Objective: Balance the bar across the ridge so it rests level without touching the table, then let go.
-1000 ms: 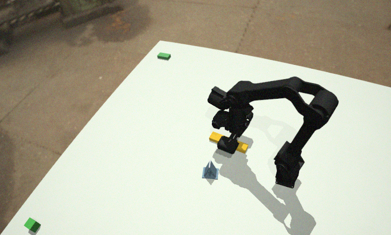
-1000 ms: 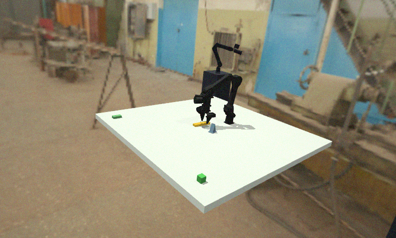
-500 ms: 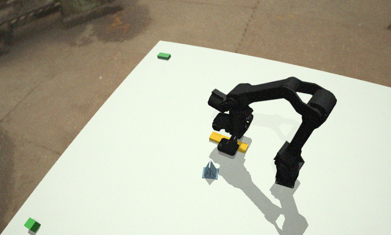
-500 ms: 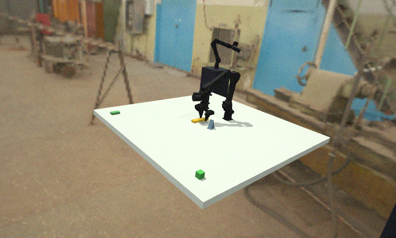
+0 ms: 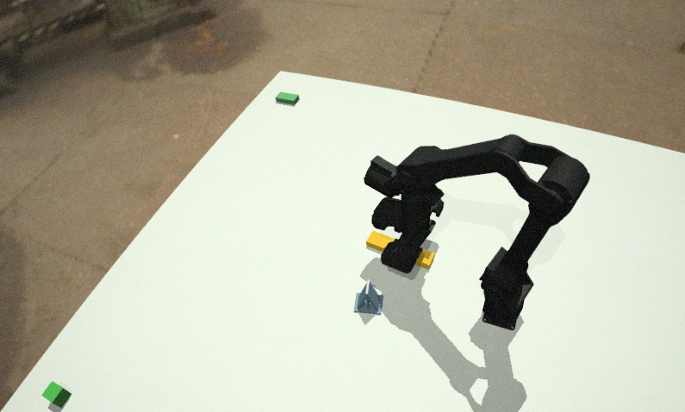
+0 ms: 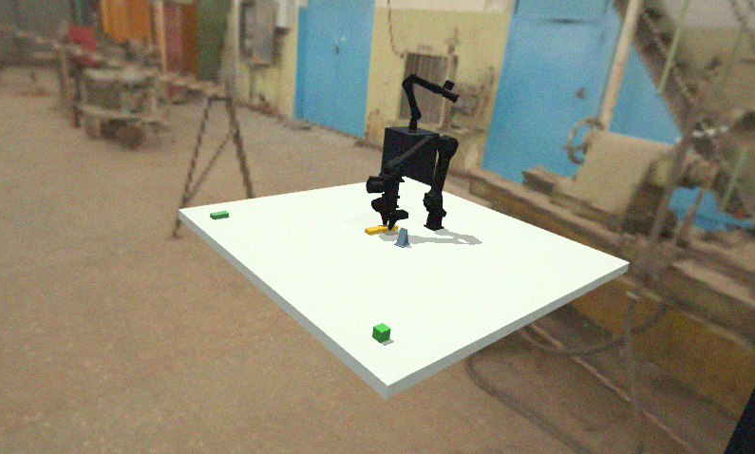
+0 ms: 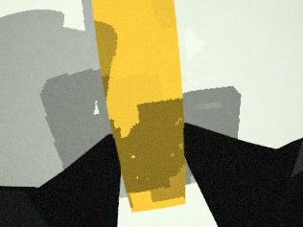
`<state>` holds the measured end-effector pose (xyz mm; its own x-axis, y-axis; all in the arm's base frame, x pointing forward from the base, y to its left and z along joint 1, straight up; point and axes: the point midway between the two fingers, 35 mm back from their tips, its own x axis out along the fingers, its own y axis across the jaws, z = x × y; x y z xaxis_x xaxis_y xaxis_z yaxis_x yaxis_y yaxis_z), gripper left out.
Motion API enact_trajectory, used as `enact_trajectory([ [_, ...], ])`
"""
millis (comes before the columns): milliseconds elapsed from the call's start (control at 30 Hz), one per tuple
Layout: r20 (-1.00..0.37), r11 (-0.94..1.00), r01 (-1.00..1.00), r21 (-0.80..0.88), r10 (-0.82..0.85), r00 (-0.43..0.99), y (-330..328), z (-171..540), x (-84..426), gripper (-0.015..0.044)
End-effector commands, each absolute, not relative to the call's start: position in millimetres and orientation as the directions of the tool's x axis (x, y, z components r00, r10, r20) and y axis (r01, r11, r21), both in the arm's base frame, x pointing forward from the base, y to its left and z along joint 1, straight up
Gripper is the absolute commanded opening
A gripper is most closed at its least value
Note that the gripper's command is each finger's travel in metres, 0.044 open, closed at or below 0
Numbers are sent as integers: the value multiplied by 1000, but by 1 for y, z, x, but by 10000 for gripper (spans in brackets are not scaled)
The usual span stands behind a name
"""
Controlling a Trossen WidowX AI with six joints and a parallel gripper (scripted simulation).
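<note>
The yellow bar (image 5: 378,240) (image 6: 375,230) (image 7: 139,56) lies on the white table. My gripper (image 5: 405,255) (image 6: 390,226) (image 7: 148,137) points down over it and is shut on the bar. In the wrist view one black finger meets each long side, near the bar's lower end, which shows between the fingers. In the top view the gripper hides the bar's middle. The blue-grey ridge (image 5: 368,302) (image 6: 402,237) stands upright on the table, a short way from the bar and apart from it. It is not in the wrist view.
A flat green block (image 5: 286,97) (image 6: 219,215) lies near a far table corner. A green cube (image 5: 56,393) (image 6: 381,332) sits near another corner. The white table (image 5: 207,265) (image 6: 290,271) has open edges. A second black arm (image 6: 413,104) stands on a dark box beyond it.
</note>
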<state>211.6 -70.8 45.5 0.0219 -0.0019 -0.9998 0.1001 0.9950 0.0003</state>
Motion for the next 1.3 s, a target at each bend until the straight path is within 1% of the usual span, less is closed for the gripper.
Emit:
enact_trajectory([
  [0,-1000,995,100,0,-2,22,-71,45,212,117],
  [67,-1000,995,100,0,-2,22,-71,45,212,104],
  [200,-1000,995,100,0,-3,22,-71,52,213,0],
  [1267,-1000,995,98,-4,-6,20,-73,133,215,0],
])
